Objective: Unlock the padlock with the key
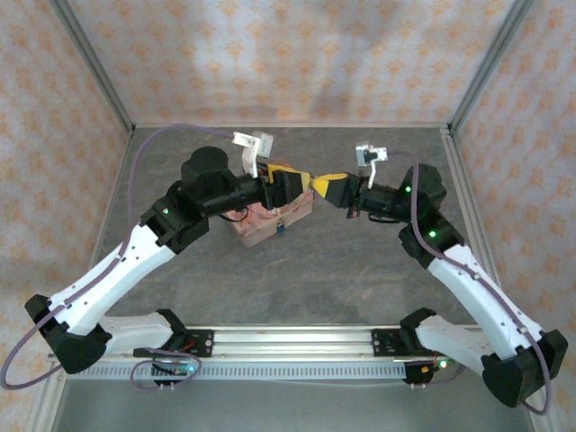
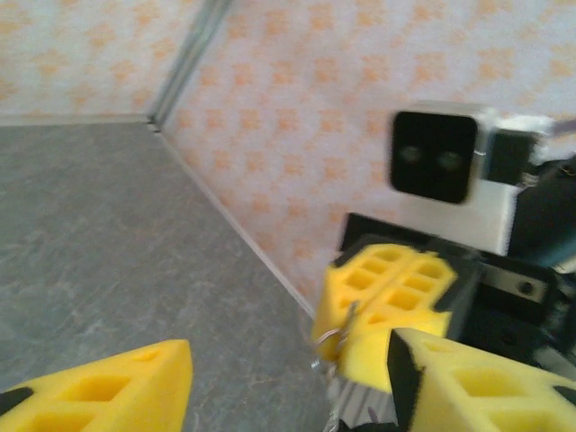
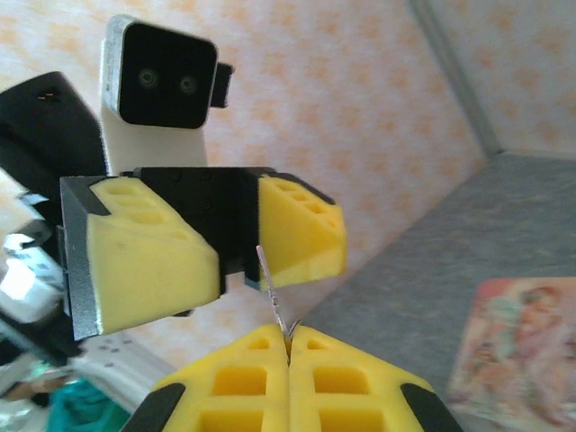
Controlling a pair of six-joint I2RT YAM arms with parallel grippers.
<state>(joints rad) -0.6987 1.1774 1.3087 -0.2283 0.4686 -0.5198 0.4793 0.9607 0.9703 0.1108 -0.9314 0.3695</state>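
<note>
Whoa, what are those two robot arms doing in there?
The right gripper is pinched shut on a tiny thin silvery key, held up in the air. The left gripper faces it, open and empty. The tiny blue padlock sits at the front of the pink floral box below them; the key is not in it yet.
</note>
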